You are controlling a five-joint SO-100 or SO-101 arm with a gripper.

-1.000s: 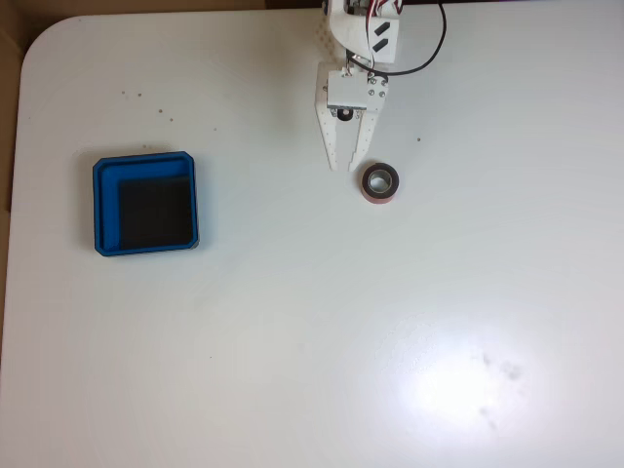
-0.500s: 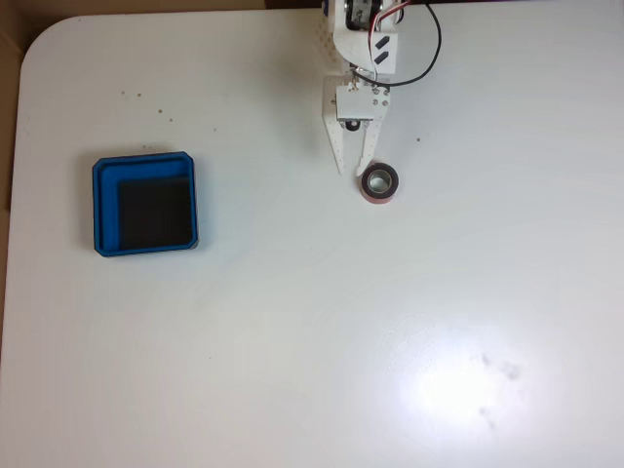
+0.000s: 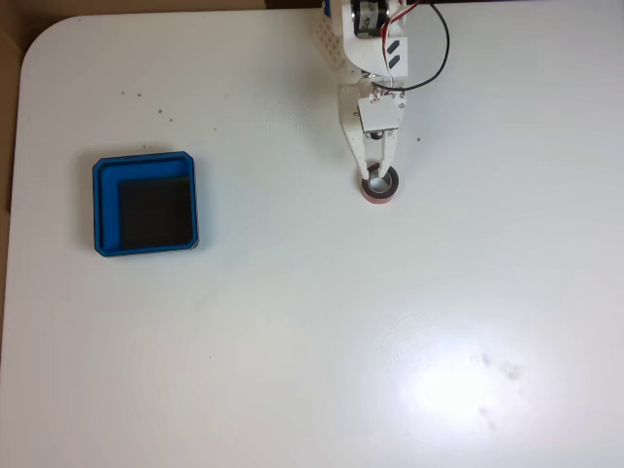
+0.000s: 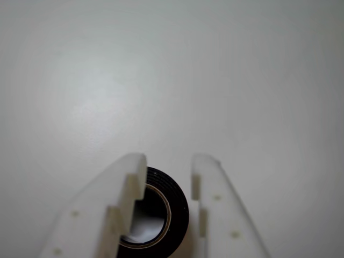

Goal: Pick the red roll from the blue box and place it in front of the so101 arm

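The red roll (image 3: 381, 198) lies flat on the white table, just below the so101 arm (image 3: 375, 44) in the fixed view. My gripper (image 3: 373, 177) points down at the roll's left rim with its fingers drawn close together. In the wrist view the roll (image 4: 180, 207) looks dark and sits between the fingers of the gripper (image 4: 169, 161). The left finger overlaps its hole and the right finger stands just outside its rim, with a thin gap on each side of the wall. The blue box (image 3: 107, 174) sits far to the left, holding nothing.
The white table (image 3: 292, 341) stretches out below and to the right of the roll. Its rounded corner and left edge are at the upper left, with brown floor beyond. A glare patch lies at the lower right.
The gripper has narrowed from wide open and moved right and down from beside the roll onto its left rim. The roll and box have not moved.
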